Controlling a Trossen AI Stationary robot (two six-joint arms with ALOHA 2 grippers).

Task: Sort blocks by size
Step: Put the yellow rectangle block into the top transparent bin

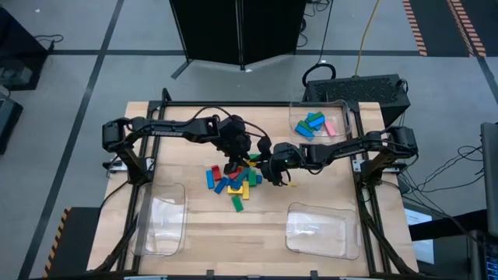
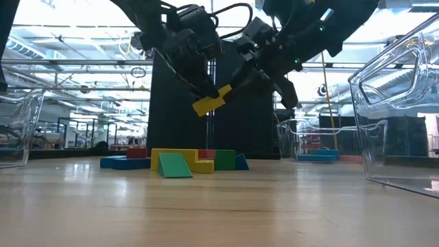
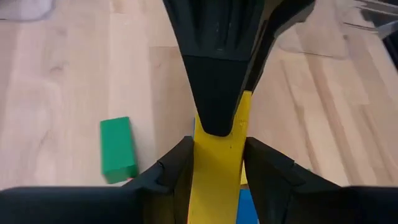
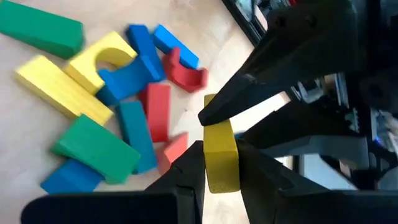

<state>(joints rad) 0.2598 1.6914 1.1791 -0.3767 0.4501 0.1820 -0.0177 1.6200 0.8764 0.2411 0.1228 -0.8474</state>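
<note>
I hold a long yellow wooden block (image 2: 211, 100) aloft over the table-centre pile of coloured blocks (image 1: 232, 183), left fingers (image 3: 176, 171) and right fingers (image 4: 186, 168) both pinching it. If neither lets go, I risk twisting it loose and dropping it onto the pile.

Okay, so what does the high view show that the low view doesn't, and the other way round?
Only the high view looks down into the tray at the table's far right holding sorted blocks, plus two near trays, one left, one right.

Only the low view shows the yellow block lifted clear above the pile, gripped from both sides.

Both show the left gripper and right gripper meeting over the loose pile at mid-table.
</note>
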